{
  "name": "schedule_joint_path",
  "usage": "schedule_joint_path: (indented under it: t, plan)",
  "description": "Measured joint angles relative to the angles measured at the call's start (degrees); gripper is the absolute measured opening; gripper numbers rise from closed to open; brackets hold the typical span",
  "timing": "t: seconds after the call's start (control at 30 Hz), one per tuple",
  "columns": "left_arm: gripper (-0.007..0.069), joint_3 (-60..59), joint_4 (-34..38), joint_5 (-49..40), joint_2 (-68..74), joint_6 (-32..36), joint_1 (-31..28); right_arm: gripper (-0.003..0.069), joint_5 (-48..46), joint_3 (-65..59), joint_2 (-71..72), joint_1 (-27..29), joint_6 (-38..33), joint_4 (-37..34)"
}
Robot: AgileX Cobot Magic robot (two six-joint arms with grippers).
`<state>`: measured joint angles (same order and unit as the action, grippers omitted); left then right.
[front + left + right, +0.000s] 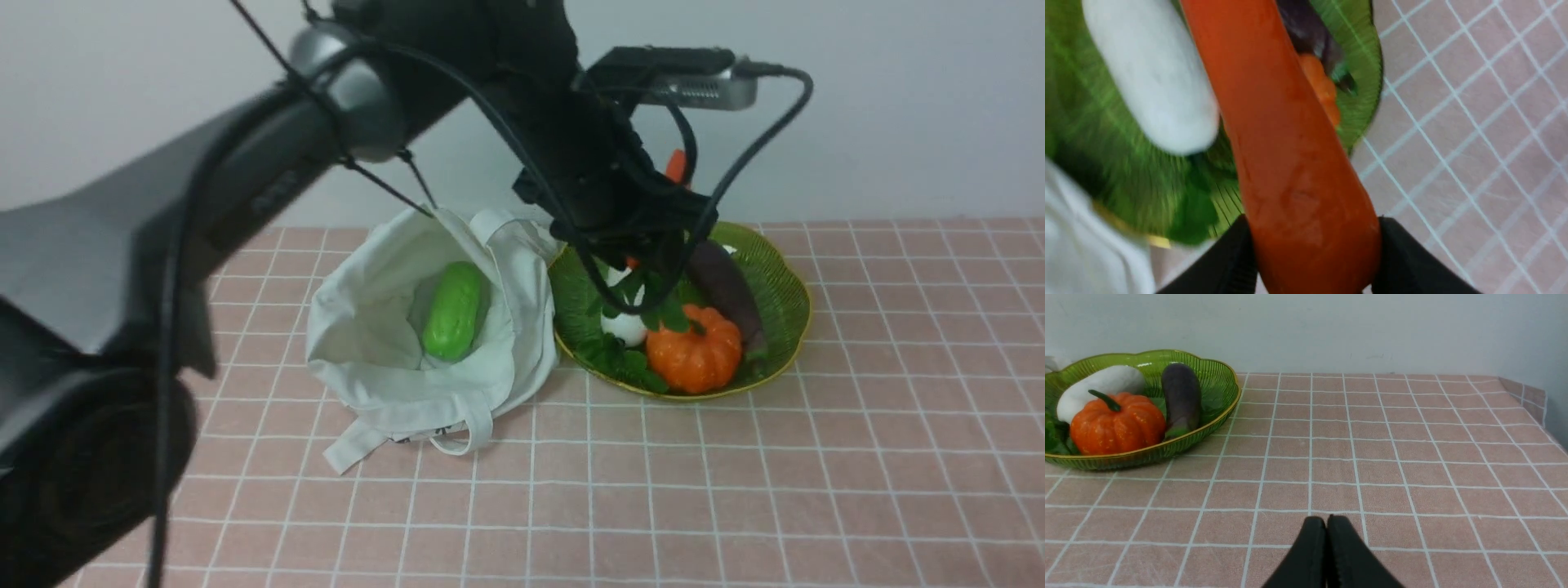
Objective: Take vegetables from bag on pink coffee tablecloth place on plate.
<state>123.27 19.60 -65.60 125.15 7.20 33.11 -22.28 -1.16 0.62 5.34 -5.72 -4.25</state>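
My left gripper [1312, 228] is shut on the orange carrot [1290, 163], whose body fills the gap between the two black fingers [1229, 261]. In the front view the left gripper [645, 245] hangs over the green plate [775, 269], and the carrot's orange end [676, 166] sticks up behind the wrist. The off-white bag [367, 367] lies open to the left of the plate with a light-green gourd [453, 310] inside. My right gripper [1327, 522] is shut and empty, well above the pink tablecloth [1372, 457].
The plate [1220, 404] holds an orange pumpkin [695, 347], a purple eggplant [727, 294], a white radish [624, 327] and green leaves [612, 359]. A pale wall stands behind the table. The table's right edge [1541, 404] shows in the right wrist view.
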Motion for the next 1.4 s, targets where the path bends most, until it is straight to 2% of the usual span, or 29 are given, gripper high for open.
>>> schedule_joint_path:
  t: [0.17, 0.47, 0.5, 0.53, 0.63, 0.73, 0.9, 1.0, 1.1, 1.13, 1.17, 1.23, 1.3, 1.4]
  plan:
    - [0.0323, 10.7, -6.4, -0.6, 11.3, 0.8, 0.2, -0.0015, 0.0, 0.0, 0.0, 0.0, 0.0, 0.0]
    - [0.0332, 12.3, -11.4, -0.4, 16.0, -1.7, 0.2, -0.0015, 0.0, 0.0, 0.0, 0.0, 0.0, 0.0]
    - [0.0368, 12.6, -11.8, -0.4, 16.0, -1.7, 0.2, -0.0015, 0.0, 0.0, 0.0, 0.0, 0.0, 0.0]
    - [0.0373, 12.7, -11.9, -0.3, 16.0, -1.7, 0.2, -0.0015, 0.0, 0.0, 0.0, 0.0, 0.0, 0.0]
    - [0.0478, 12.9, -12.4, -0.4, 15.9, -2.5, 0.2, -0.0015, 0.0, 0.0, 0.0, 0.0, 0.0, 0.0]
    - [0.0540, 14.8, -12.4, -2.8, 16.0, -6.8, 0.2, -0.0015, 0.0, 0.0, 0.0, 0.0, 0.0, 0.0]
    - [0.0540, 20.8, -12.6, -5.2, 15.7, -9.6, 0.2, -0.0015, 0.0, 0.0, 0.0, 0.0, 0.0, 0.1]
    - [0.0477, 24.6, -12.6, -5.5, 14.6, -10.5, 0.4, -0.0015, 0.0, 0.0, 0.0, 0.0, 0.0, 0.1]
    - [0.0280, 26.4, -12.6, -6.1, 10.1, -10.5, 1.5, -0.0015, 0.0, 0.0, 0.0, 0.0, 0.0, 0.1]
    - [0.0280, 26.4, -12.6, -6.1, 9.8, -10.5, 1.6, -0.0015, 0.0, 0.0, 0.0, 0.0, 0.0, 0.1]
    - [0.0188, 25.8, -11.6, -6.2, 7.5, -9.5, 1.9, -0.0015, 0.0, 0.0, 0.0, 0.0, 0.0, 0.1]
    - [0.0071, 24.0, -9.5, -6.2, 4.2, -7.6, 2.3, -0.0015, 0.0, 0.0, 0.0, 0.0, 0.0, 0.1]
    - [0.0018, 21.2, -8.1, -6.2, 0.4, -5.2, 2.9, -0.0015, 0.0, 0.0, 0.0, 0.0, 0.0, 0.1]
    - [-0.0003, 17.2, -7.5, -6.3, -3.8, -3.0, 4.0, -0.0015, 0.0, 0.0, 0.0, 0.0, 0.0, 0.1]
